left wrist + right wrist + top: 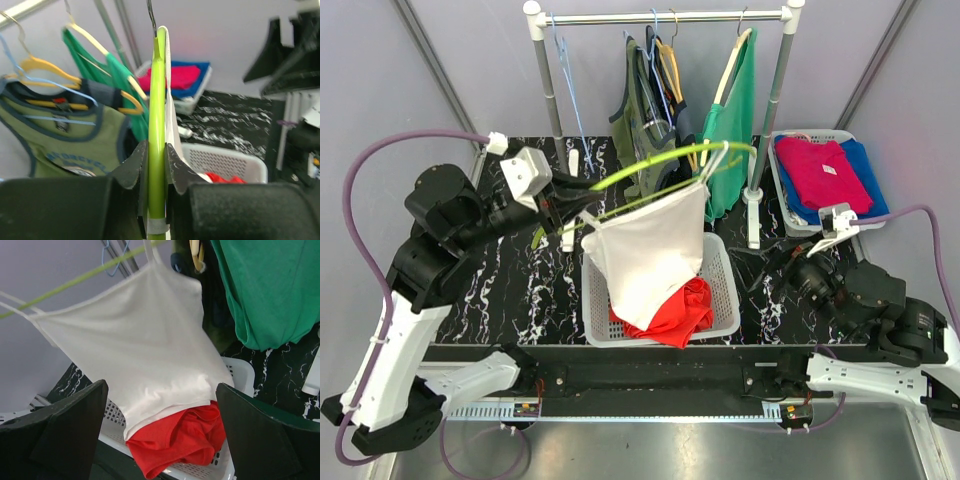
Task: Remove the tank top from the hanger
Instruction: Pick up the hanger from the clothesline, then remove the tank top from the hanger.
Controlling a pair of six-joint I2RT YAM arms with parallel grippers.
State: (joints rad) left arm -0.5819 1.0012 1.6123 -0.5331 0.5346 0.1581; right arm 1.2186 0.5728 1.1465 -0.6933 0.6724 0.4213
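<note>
A white tank top (pixel 655 260) hangs from a lime green hanger (pixel 640 172) held tilted above the white basket. My left gripper (pixel 585 200) is shut on the hanger's left end. In the left wrist view the green hanger bar (pixel 159 110) runs straight up between the jaws of the left gripper (pixel 156 160), with the tank top's white edge (pixel 170 112) beside it. My right gripper (pixel 772 265) stands open to the right of the basket, apart from the cloth. The right wrist view looks between the wide-set jaws of the right gripper (pixel 161 387) at the tank top (pixel 145 350) and the hanger (pixel 75 282).
The white basket (pixel 730 295) holds a red garment (pixel 675 318) under the tank top's hem. Behind it stands a clothes rack (pixel 665 17) with an olive top (pixel 642 110) and a green top (pixel 735 120). A tray (pixel 782 190) of pink and blue clothes sits at the back right.
</note>
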